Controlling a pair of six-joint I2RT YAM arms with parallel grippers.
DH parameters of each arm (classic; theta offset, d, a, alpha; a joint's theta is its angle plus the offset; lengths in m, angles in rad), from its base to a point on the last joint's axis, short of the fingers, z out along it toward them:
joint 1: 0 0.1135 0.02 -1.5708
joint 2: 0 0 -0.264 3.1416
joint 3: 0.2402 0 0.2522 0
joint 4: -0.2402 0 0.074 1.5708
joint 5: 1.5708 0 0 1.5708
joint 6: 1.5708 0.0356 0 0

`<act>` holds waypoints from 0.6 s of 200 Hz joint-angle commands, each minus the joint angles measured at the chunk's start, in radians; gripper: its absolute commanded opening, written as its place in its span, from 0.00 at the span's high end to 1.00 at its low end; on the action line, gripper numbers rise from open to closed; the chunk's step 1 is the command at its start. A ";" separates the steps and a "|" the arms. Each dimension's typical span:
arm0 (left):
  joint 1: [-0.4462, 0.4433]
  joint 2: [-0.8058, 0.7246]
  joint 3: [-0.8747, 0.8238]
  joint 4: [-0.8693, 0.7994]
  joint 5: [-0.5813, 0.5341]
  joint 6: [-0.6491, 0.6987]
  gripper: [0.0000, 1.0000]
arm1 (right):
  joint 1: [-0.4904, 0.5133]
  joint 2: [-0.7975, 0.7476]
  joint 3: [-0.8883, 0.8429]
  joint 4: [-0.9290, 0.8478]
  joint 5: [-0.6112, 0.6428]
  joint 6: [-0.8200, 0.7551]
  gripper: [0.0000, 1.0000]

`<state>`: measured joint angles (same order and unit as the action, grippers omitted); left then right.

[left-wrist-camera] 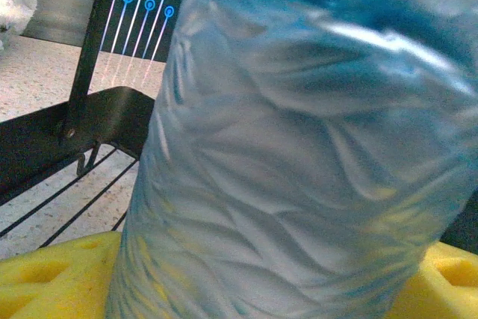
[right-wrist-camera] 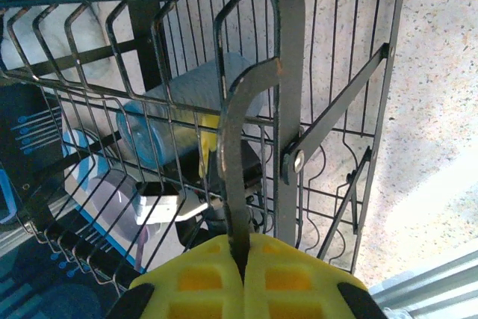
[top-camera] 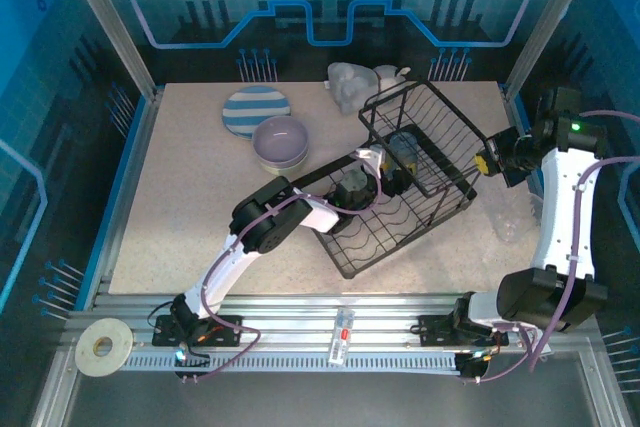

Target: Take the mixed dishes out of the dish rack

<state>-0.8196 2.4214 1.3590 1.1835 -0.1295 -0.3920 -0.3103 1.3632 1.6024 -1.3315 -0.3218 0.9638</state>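
The black wire dish rack (top-camera: 462, 192) stands skewed at centre right of the table. A clear ribbed cup (top-camera: 405, 150) stands on end in the lower tier. My left gripper (top-camera: 385, 169) reaches in from the left, and the cup (left-wrist-camera: 299, 155) sits between its yellow pads (left-wrist-camera: 52, 278), both pressed against its wall. In the right wrist view the cup (right-wrist-camera: 172, 128) shows through the wires. My right gripper (right-wrist-camera: 243, 248) is shut on a flat bar of the dish rack (right-wrist-camera: 287, 50) at its right end (top-camera: 487, 162). A striped plate (top-camera: 255, 112) and a lavender bowl (top-camera: 280, 140) rest on the table to the left.
A grey and white plush toy sits at the back edge behind the rack. A roll of tape (top-camera: 102, 347) lies on the near rail at left. Open tabletop lies left of the rack and in front of it.
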 commanded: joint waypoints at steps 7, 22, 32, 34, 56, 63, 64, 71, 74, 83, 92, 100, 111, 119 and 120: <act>-0.007 -0.068 -0.054 0.031 0.043 -0.014 0.43 | -0.029 -0.036 -0.016 0.165 0.059 0.094 1.00; -0.008 -0.094 -0.077 0.029 0.061 -0.019 0.43 | -0.040 -0.048 -0.037 0.198 0.083 0.112 1.00; -0.009 -0.113 -0.095 0.029 0.071 -0.026 0.43 | -0.045 -0.046 -0.039 0.204 0.097 0.116 1.00; -0.010 -0.117 -0.098 0.029 0.071 -0.026 0.43 | -0.045 -0.044 -0.037 0.204 0.100 0.116 1.00; -0.010 -0.168 -0.145 0.018 0.087 -0.029 0.43 | -0.051 -0.024 -0.009 0.218 0.120 0.121 1.00; -0.010 -0.183 -0.161 0.016 0.092 -0.028 0.43 | -0.052 -0.017 0.005 0.219 0.126 0.122 1.00; -0.010 -0.185 -0.163 0.016 0.093 -0.030 0.43 | -0.051 -0.015 0.007 0.220 0.127 0.122 1.00; -0.010 -0.199 -0.179 0.015 0.098 -0.032 0.43 | -0.052 -0.013 0.016 0.227 0.138 0.129 1.00; -0.010 -0.203 -0.185 0.016 0.102 -0.035 0.43 | -0.051 -0.013 0.017 0.234 0.140 0.133 1.00; -0.010 -0.223 -0.200 0.011 0.114 -0.035 0.43 | -0.051 -0.016 0.006 0.257 0.143 0.145 1.00; -0.010 -0.244 -0.215 0.000 0.129 -0.037 0.43 | -0.052 -0.025 -0.016 0.280 0.146 0.160 1.00; -0.011 -0.262 -0.229 -0.003 0.135 -0.040 0.43 | -0.052 -0.037 -0.045 0.305 0.144 0.175 1.00; -0.010 -0.288 -0.250 -0.006 0.143 -0.044 0.43 | -0.052 -0.054 -0.091 0.345 0.139 0.192 1.00; -0.010 -0.310 -0.266 -0.010 0.150 -0.045 0.43 | -0.050 -0.059 -0.112 0.365 0.140 0.196 1.00; -0.010 -0.313 -0.269 -0.011 0.151 -0.045 0.43 | -0.049 -0.059 -0.114 0.366 0.141 0.196 1.00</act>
<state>-0.8211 2.2116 1.1282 1.1477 -0.0254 -0.4210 -0.3370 1.3369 1.5379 -1.1351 -0.2180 1.0733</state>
